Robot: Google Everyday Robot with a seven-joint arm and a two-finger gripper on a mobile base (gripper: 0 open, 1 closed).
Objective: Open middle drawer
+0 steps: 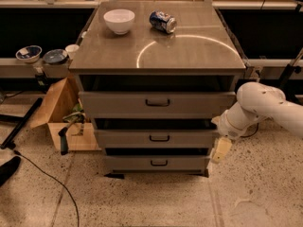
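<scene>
The end effector (221, 150) hangs just off the right edge of the middle drawer (123, 139), above the floor (258, 193); its fingers are wide apart.

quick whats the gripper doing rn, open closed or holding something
gripper: open; it hangs by the right end of the middle drawer, away from the handle.
</scene>
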